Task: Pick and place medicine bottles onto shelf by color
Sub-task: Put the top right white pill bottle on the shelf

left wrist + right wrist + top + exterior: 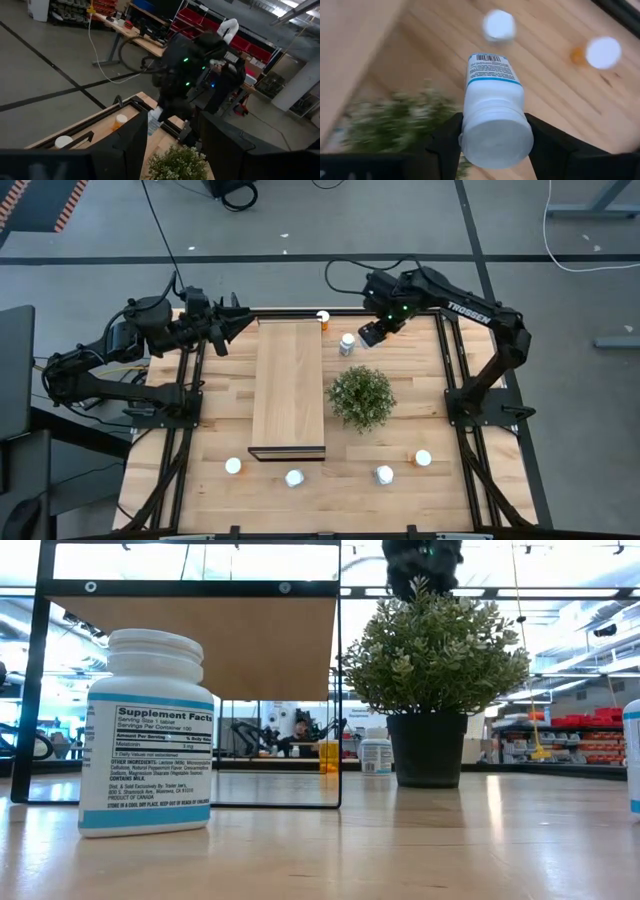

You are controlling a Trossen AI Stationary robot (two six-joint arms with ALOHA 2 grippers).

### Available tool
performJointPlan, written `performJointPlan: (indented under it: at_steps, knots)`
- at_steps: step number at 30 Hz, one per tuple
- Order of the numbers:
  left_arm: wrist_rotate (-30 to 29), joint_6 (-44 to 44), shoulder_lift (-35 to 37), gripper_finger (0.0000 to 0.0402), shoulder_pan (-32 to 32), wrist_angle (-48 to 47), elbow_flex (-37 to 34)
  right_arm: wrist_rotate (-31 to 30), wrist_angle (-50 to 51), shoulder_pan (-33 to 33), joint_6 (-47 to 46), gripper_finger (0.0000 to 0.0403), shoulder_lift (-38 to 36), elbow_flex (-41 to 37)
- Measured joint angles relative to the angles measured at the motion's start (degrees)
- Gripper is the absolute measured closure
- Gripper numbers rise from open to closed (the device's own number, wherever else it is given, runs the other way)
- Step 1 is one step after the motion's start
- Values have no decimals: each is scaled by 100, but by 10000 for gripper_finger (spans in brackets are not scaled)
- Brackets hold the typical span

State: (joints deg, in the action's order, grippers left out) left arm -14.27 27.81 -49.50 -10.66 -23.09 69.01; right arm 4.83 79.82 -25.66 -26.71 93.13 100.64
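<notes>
Overhead, the right gripper [369, 334] hangs near the table's far edge, just right of a white bottle [347, 344]. Its wrist camera shows the two fingers [442, 145] spread either side of another white bottle's cap [496, 141], close against it; they hold it up off the table. The first bottle [491, 107] stands on the table [400, 380], between the shelf [288, 385] and the arm.

An orange bottle [323, 319] stands just beyond it, at the shelf's far right corner. The plant [361, 396] sits directly on the near side of the white bottle, close enough that its leaves [385, 120] fill the space beside the fingers; it blocks the way toward the near edge.

The shelf runs from the far edge toward the near one, left of centre, with nothing on top.

Four more bottles line up along the near edge: one [233, 466] left of the shelf's near end, one [294, 478] just in front of it, one [385, 474] further right, and one [423, 458] right of that.

The left gripper [240, 326] waits at the far left corner, pointing toward the shelf, fingers [131, 145] apart and empty.
</notes>
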Motion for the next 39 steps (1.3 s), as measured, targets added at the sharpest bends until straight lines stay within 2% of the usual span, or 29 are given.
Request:
performJointPlan:
  at_steps: [8,15,22,32,39]
  knots:
    - [63,-7,5,216,0,-28,1,114,-42,1005,-441,203,945,1809]
    - [530,-11,128,214,0,-465,4,-50,500,1635,-787,203,2155,3432]
    - [987,-9,266,224,0,-799,7,-22,592,1995,-1106,203,2475,3307]
    - [1115,-10,304,225,2,-1139,7,-32,31,2222,-1507,203,2486,3310]
    - [1311,-411,112,223,101,-2276,7,-200,-51,2259,-1728,203,2497,3307]
